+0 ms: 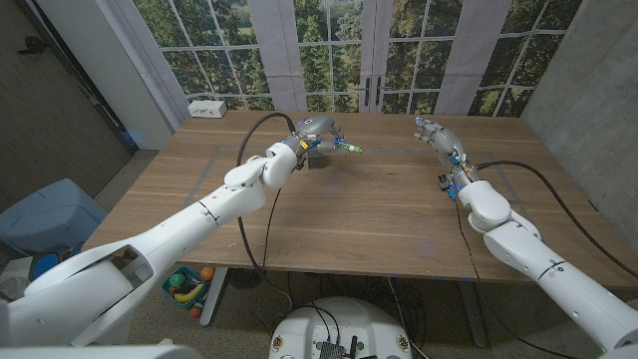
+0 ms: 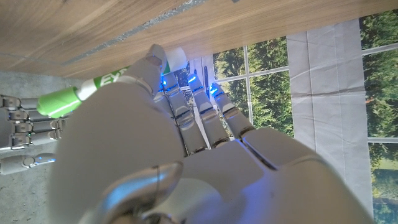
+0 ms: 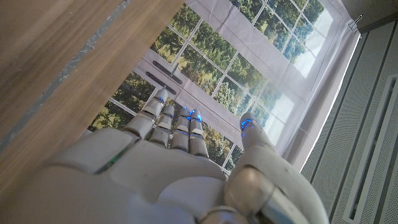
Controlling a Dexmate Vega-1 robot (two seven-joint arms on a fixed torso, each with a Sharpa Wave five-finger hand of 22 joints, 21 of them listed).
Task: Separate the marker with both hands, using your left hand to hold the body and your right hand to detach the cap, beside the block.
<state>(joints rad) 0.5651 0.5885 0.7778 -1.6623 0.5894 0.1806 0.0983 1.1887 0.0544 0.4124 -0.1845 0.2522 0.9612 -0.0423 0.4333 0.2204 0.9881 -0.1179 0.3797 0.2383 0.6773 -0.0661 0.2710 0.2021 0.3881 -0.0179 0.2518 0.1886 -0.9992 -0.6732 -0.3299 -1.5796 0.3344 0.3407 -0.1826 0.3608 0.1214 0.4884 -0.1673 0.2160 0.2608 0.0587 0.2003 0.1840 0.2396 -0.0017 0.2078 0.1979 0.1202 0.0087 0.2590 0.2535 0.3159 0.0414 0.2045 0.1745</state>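
While gripped by left hand (image 1: 317, 133), marker (image 1: 348, 148) pointing toward spread, unladen right hand (image 1: 436, 132).

Green-capped marker (image 1: 348, 148), held aloft, roughly level

The left hand (image 1: 317, 134) covers only part of the marker (image 1: 349, 148); its green end and some of its printed white barrel poke out. In the left wrist view, the marker's (image 2: 81, 94) print is cut short by the thumb.
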